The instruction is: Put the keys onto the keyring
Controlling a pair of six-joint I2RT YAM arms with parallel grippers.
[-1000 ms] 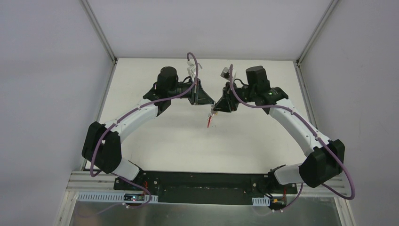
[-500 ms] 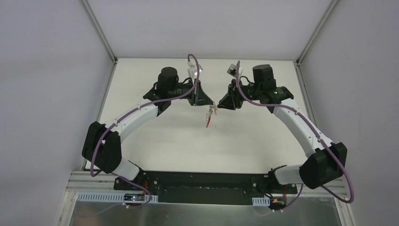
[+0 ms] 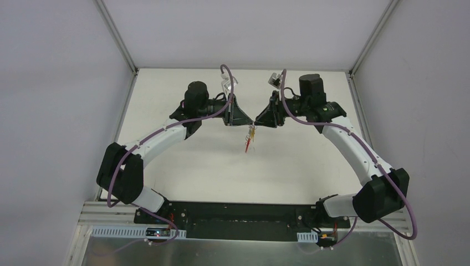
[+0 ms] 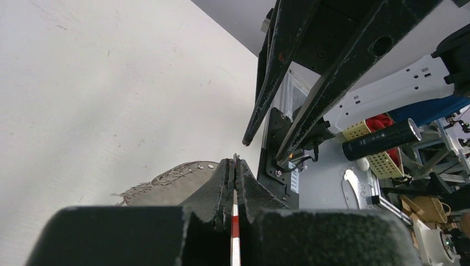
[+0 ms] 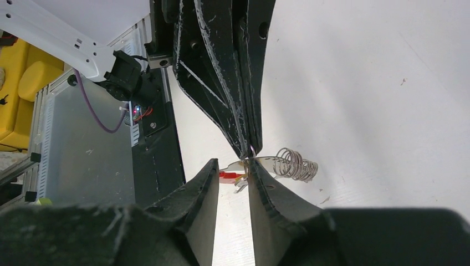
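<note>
Over the white table [image 3: 183, 166], the left gripper [image 4: 235, 166] is pinching the keys [image 5: 291, 164] by the top of the bunch, aloft. The right gripper [image 5: 233, 169] is standing part open at the top of the bunch; it should be closing slowly and squarely, avoiding tugging sideways.

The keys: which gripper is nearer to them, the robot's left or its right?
Left. The left gripper is shut on the top of the bunch of keys. The right gripper faces it, jaws apart, tips beside the bunch; contact unclear.
</note>
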